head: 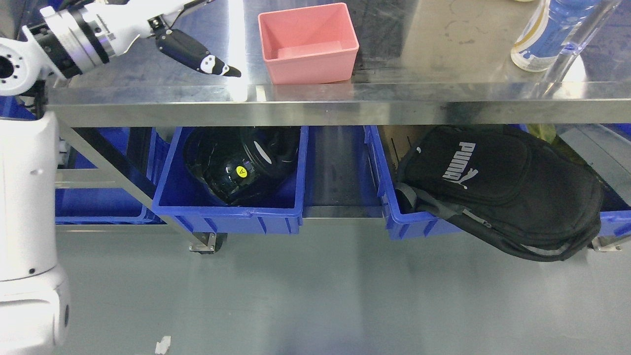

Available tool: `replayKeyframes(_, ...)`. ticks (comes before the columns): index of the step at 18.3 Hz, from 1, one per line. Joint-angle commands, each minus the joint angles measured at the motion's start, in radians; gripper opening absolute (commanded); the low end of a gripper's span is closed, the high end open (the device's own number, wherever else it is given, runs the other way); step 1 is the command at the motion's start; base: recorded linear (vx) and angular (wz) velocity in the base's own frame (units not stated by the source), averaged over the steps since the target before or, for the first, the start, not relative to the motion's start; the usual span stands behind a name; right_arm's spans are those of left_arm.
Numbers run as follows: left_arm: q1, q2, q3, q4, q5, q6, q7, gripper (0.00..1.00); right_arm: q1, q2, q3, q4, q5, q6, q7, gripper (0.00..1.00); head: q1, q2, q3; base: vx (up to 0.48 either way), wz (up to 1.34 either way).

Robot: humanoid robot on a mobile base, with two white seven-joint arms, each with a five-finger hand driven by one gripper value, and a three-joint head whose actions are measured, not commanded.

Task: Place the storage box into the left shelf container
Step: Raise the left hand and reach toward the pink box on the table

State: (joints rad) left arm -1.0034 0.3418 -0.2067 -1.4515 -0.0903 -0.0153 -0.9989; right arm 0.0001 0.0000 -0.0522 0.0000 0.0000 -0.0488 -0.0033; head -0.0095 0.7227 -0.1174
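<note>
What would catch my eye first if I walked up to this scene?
Probably the pink storage box, empty and upright on the shiny steel table. Next, the robot's left hand hovering just left of it, touching nothing. Below, a black backpack spills out of the right blue bin.

We extend the left arm (29, 64) from the 9 o'clock edge toward 2 o'clock. The left hand (194, 52) points one dark finger (217, 66) toward 4 o'clock, holding nothing.

The brand name "PUMA", with its leaping-cat logo, is being displayed in white on the black backpack (498, 187) at the frame's lower right; a yellow sticker in the blue bin left of it reads "A".
</note>
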Motion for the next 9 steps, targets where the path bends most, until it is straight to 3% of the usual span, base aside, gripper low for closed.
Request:
replayKeyframes(1, -0.113, -0.219, -0.184, 0.215, -0.028, 0.043, -0.001, 0.93, -0.005, -0.017, 0.0, -0.017, -0.021, 0.0, 0.0, 1.0, 0.0, 0.0, 0.0, 0.0, 0.0)
replayKeyframes(9, -0.15, -0.247, -0.218, 0.378, -0.193, 0.048, -0.046, 0.93, -0.005, -0.017, 0.0, -0.017, -0.021, 0.0, 0.002, 1.0, 0.0, 0.0, 0.0, 0.0, 0.0)
